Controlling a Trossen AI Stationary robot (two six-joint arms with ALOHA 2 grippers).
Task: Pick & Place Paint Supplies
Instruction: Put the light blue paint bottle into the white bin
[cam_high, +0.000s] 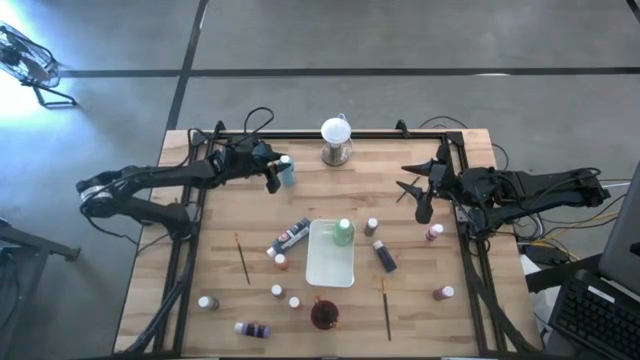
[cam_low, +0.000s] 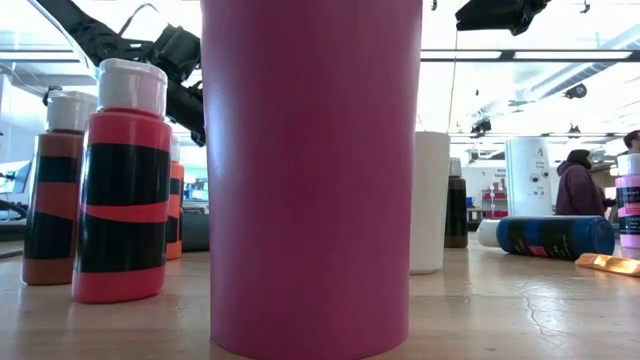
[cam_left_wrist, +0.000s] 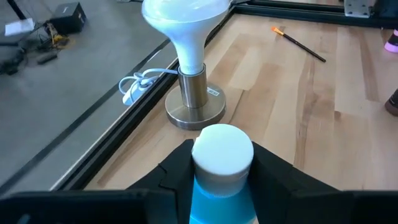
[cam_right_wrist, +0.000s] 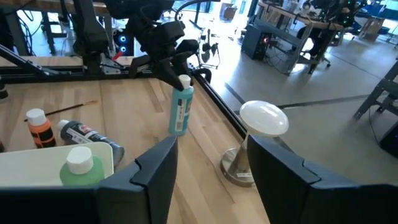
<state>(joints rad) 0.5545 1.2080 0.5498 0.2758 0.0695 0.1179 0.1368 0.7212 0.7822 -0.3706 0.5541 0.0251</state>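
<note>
Desk (cam_high: 420, 300): light wooden top, black frame rail along its edges.
Tray (cam_high: 328, 268): white, rectangular, near the middle of the desk.
Cup (cam_high: 324, 314): dark red, upright, just beside the tray's near end; fills the centre of the low view.
Globe (cam_high: 336, 132): white, on a round metal base, upright at the far edge of the desk, centre.
Person (cam_low: 580, 186): in the room beyond the desk, far right, hooded top.
</note>
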